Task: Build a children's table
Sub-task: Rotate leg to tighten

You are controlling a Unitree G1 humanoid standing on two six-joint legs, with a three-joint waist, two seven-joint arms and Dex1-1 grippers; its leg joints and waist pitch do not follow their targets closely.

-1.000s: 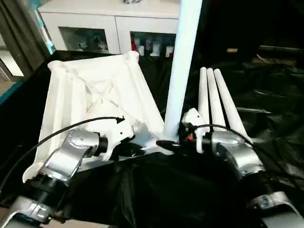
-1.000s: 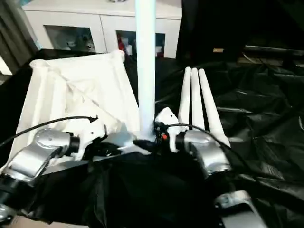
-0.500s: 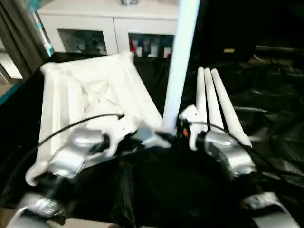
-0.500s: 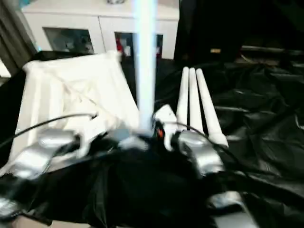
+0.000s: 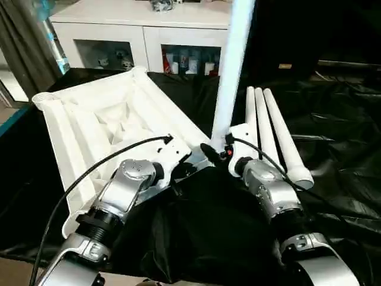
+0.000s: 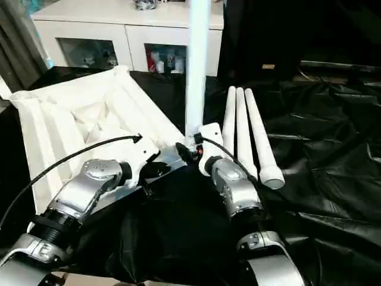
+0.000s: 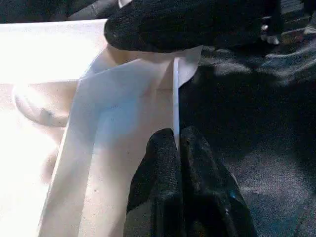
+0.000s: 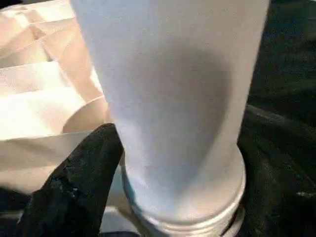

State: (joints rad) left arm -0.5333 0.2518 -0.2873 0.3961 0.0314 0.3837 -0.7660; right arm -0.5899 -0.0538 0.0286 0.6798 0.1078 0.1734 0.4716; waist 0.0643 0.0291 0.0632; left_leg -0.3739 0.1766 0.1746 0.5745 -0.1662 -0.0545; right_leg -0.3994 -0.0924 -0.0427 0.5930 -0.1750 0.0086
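The white tabletop (image 5: 113, 119) of the children's table lies upside down on the black-draped bench (image 5: 333, 155), its ribbed underside facing up, and sits toward the robot's left. At its near right corner one white leg (image 5: 229, 71) stands upright in a corner socket and rises out of the head camera's view. Three more legs (image 5: 271, 134) lie side by side, with narrow gaps between them, on the black cloth just to the right of the upright leg, their thick ends nearest the robot.

The left pincer (image 7: 177, 148) is clamped on the thin rim of the tabletop at that near corner: in the left wrist view its two black fingers (image 7: 160, 163) are pressed together with the white edge between them. The right pincer (image 6: 186, 154) is at the base of the upright leg. In the right wrist view one black finger (image 8: 81, 177) lies against the side of the leg just above its ringed foot; the other finger is hidden behind the leg, so the jaws stand apart around the tube, and whether they are gripping it cannot be told.

Behind the bench stands a white cabinet (image 5: 143, 24) with glass doors, and small items sit on its shelves.
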